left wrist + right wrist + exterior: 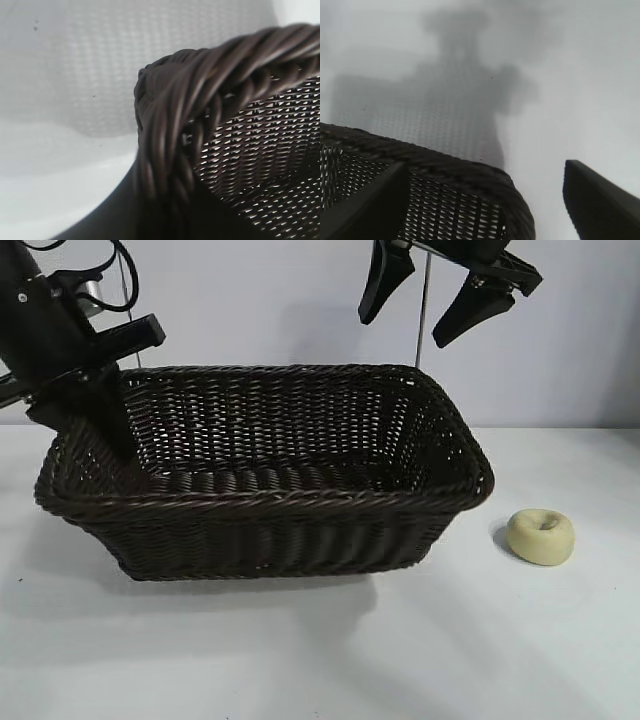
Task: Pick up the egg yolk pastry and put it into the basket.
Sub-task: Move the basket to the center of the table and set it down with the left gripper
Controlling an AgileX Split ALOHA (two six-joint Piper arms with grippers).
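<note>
The egg yolk pastry, a small pale yellow bun with a dimpled top, lies on the white table to the right of the basket. The basket, dark brown wicker, is held up off the table and holds nothing. My left gripper is at the basket's left end, shut on the braided rim, which fills the left wrist view. My right gripper hangs open and empty above the basket's back right corner, well above and behind the pastry. The right wrist view shows that corner between its fingers; the pastry is out of that view.
The white table spreads in front of and to the right of the basket. A pale wall stands behind the table. A thin upright rod rises behind the basket's back right corner.
</note>
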